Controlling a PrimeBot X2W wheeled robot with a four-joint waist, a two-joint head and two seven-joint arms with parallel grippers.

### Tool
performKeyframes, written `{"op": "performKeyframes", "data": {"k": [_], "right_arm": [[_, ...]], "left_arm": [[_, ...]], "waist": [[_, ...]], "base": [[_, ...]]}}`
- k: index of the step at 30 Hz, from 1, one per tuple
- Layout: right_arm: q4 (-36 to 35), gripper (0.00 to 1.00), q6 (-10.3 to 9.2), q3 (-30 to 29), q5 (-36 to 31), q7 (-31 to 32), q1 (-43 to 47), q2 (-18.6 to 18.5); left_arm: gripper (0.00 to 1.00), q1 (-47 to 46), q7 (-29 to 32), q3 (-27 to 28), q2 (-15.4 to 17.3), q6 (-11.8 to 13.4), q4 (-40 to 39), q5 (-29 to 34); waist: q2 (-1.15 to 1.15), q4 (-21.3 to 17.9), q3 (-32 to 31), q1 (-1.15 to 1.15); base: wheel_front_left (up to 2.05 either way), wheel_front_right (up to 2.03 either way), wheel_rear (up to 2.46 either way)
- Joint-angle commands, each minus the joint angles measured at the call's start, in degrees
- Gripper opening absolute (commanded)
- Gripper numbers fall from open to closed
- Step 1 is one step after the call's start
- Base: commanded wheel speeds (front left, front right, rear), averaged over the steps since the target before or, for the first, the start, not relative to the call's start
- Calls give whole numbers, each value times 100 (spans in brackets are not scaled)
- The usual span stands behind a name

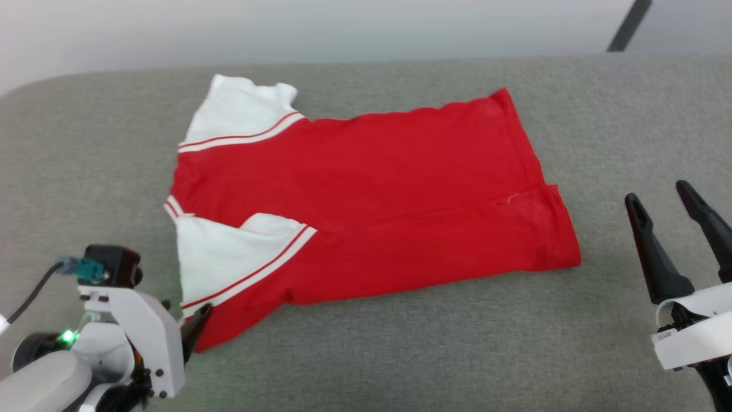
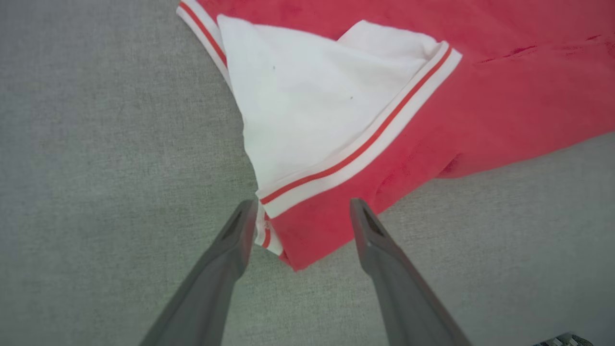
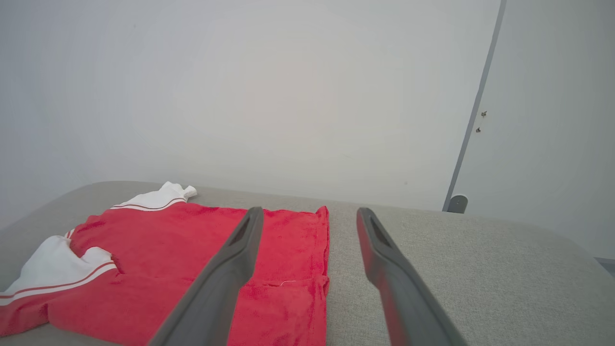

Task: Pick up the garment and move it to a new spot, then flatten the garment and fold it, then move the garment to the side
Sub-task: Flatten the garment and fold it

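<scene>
grey cushion [image 1: 400, 355] bears the garment [image 1: 366, 189]; left gripper [image 2: 300, 209] spread over its corner

White arms, dark tapered fingers

Head view, seven o'clock: the left gripper [image 2: 302, 205] sits below a white bracket [image 1: 143, 337] with small dark screws [image 1: 158, 373], topped by a black camera block [image 1: 114, 264] with a teal plug [image 1: 86, 269], a dark cable [image 1: 34, 292] and a green light [image 1: 68, 336]. Four o'clock: the right gripper [image 1: 657, 193] has long black pointed fingers [image 1: 652, 257] rising from a white curved cuff [image 1: 692, 337].
</scene>
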Motion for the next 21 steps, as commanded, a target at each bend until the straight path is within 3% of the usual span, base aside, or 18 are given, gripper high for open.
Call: {"op": "performKeyframes", "data": {"k": [1, 17, 18, 19, 20, 21], "right_arm": [[-57, 100, -5, -53, -7, -2, 74, 38], [-177, 100, -5, -229, 84, 49, 108, 202], [-176, 100, -5, -225, 95, 65, 104, 204], [-172, 100, -5, -208, 101, 69, 101, 191], [-159, 100, -5, -183, 127, 118, 98, 179], [-134, 100, -5, -159, 160, 154, 94, 166]], "left_arm": [[100, 89, 49, -3, 4, 39, 75, -56], [99, 167, 506, -137, -488, -466, 1230, -607], [67, 150, 535, -140, -524, -526, 1260, -630], [27, 123, 559, -173, -541, -593, 1278, -588], [0, 103, 577, -195, -570, -645, 1306, -572], [0, 89, 636, -224, -588, -721, 1323, -567]], "waist": [[0, -171, 164, 0], [0, -371, 351, 0], [0, -365, 349, 0], [0, -359, 349, 0], [0, -353, 348, 0], [0, -349, 348, 0]], "base": [[0, 0, 0], [0, 0, 0], [0, 0, 0], [0, 0, 0], [0, 0, 0], [0, 0, 0]]}}
